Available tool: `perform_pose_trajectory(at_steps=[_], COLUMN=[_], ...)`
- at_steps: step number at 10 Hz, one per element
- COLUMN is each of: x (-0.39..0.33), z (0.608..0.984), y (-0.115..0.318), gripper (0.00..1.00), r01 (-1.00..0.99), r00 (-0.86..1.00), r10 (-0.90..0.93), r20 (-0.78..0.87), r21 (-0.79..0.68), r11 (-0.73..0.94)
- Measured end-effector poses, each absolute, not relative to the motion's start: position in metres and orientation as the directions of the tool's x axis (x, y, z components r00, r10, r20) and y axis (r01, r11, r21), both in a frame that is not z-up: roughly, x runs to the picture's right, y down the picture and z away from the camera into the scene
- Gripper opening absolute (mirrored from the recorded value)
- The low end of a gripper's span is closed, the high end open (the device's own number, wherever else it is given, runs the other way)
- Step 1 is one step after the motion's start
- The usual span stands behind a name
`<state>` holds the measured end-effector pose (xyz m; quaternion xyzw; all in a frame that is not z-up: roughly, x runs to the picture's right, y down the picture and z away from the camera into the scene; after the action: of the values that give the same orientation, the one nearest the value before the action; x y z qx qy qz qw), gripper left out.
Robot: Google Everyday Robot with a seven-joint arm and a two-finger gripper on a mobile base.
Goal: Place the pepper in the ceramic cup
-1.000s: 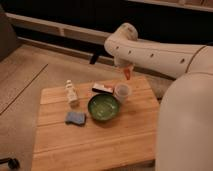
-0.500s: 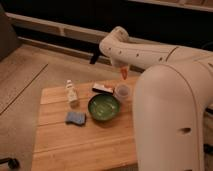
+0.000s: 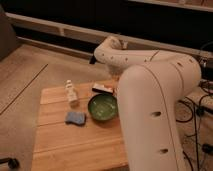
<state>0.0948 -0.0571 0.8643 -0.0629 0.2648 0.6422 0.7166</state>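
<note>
While gripper hidden behind arm (image 3: pixel 150 95), wooden table (image 3: pixel 75 145), carpeted floor (image 3: pixel 25 80).

No text, label, brand, number or sign can be read anywhere. The small white plastic bottle (image 3: pixel 71 92) at the far left of the wooden table (image 3: pixel 75 142) carries no legible marking, nor does the flat dark-and-red packet (image 3: pixel 102 88) lying just beyond the round green bowl (image 3: pixel 102 106), nor the blue sponge (image 3: pixel 75 118) near the bowl's left. The white robot arm (image 3: pixel 150 100) shows no lettering. The gripper is hidden behind the arm, to the right of the bowl.
</note>
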Motion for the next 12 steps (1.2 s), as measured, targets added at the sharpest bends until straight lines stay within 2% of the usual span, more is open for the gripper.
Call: perform_pose_trajectory(at_steps=[5,7,12], x=[0.108,0.101,0.087], z=[0.876,0.88,0.88], y=[-0.034,-0.026,-0.017], gripper=[0.02,0.18,0.7], r01=[-0.935,-0.931,-0.924], r00=[-0.047,-0.053,-0.05], r10=[0.86,0.842,0.804], r20=[-0.509,-0.536,-0.592], r21=[0.326,0.331,0.333], r11=[0.142,0.152,0.188])
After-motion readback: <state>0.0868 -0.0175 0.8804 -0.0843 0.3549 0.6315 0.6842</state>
